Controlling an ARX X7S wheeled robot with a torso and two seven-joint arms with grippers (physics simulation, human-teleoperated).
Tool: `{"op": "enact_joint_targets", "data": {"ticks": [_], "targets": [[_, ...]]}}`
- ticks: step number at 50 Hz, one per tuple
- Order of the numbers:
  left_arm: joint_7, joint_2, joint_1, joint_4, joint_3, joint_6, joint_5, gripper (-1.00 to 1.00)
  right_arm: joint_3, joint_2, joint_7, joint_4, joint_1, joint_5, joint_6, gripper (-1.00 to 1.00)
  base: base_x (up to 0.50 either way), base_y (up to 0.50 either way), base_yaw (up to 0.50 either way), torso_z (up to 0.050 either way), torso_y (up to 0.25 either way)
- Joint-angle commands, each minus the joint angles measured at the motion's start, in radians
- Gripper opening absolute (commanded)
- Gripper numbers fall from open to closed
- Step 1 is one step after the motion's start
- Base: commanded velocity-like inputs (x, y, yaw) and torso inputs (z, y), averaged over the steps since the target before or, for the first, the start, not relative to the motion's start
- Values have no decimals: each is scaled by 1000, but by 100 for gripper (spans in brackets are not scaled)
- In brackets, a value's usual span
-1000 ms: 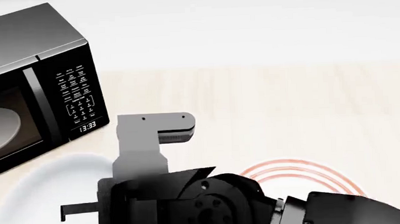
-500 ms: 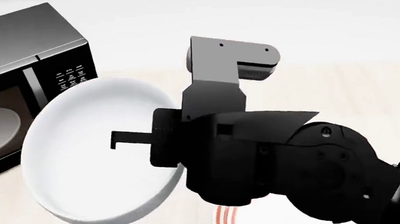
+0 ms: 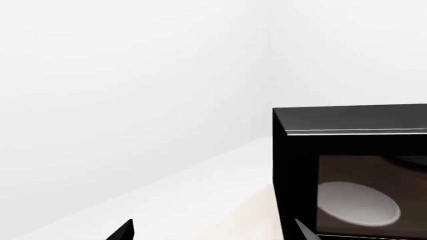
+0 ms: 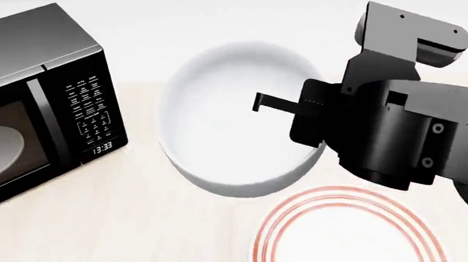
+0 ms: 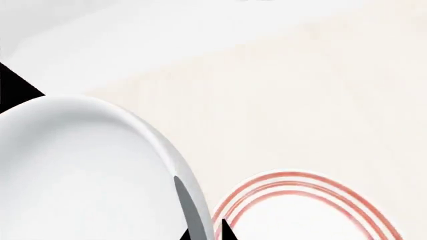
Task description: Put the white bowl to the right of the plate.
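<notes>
Now the white bowl (image 4: 233, 119) hangs higher and farther right than half a second ago, carried off the microwave's (image 4: 47, 97) front and up over the desk (image 4: 143, 229). The right claw (image 4: 284, 105) pinches the bowl's right rim, one thin finger (image 4: 268, 103) lying inside the bowl, the arm's dark bulk behind it at the right. In the right wrist view the bowl's wall (image 5: 190, 210) sits between the claw's two tips, with the plate (image 5: 300, 210) just beyond the rim. The plate (image 4: 345, 230) lies flat on the desk below the claw, uncovered more than before. The left claw (image 3: 207, 232) shows only two dark tips held apart, facing the microwave (image 3: 350, 170) and a white wall.
</notes>
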Motion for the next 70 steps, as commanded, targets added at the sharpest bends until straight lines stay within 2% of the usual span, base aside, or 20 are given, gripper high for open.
{"op": "enact_joint_targets", "data": {"ticks": [1,22,30,54,70], "targets": [[-14,-12,-13,-7,39,-14,17,100,6,77,-51,113,1,-39,19,-100,0,0,0,0,0],[-29,-23,-25,-17,50,-28,14,100,10,158,-108,237,-22,-39,22,-100,0,0,0,0,1],[-37,-27,-31,-22,67,-31,23,100,21,232,-86,225,-59,-51,-41,-100,0,0,0,0,0],[-48,-35,-32,-27,70,-36,15,100,20,271,-155,388,-113,-12,-34,-100,0,0,0,0,1],[-60,-42,-42,-34,87,-43,20,100,42,375,-179,409,-149,33,-41,-100,0,0,0,0,0]]}}
